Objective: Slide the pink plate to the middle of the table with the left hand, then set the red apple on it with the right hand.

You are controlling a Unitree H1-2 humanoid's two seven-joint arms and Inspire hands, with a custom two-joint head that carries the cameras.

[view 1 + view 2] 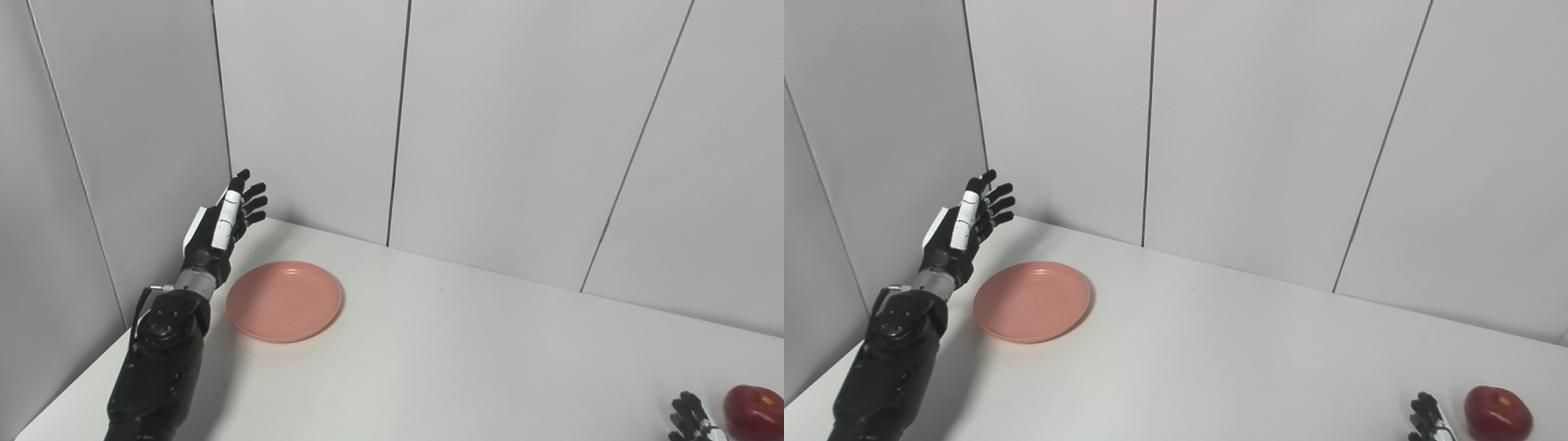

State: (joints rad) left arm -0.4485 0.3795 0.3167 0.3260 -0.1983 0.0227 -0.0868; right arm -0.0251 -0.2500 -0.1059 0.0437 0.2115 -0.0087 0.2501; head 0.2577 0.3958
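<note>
Plate [284, 300] looks light and slippery on my desk [465, 361], so I'd push its left rim with my left hand [223, 226], fingers wide, holding nothing.

My two head cameras sit side by side, looking down at the table [465, 343] from near; views overlap almost fully.

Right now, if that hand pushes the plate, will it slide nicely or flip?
The plate looks shallow and sits flat on the smooth table, so it should probably slide, not flip. It looks stiff and light, perhaps plastic. The open left hand is beside it, raised; a low push seems safest.
</note>
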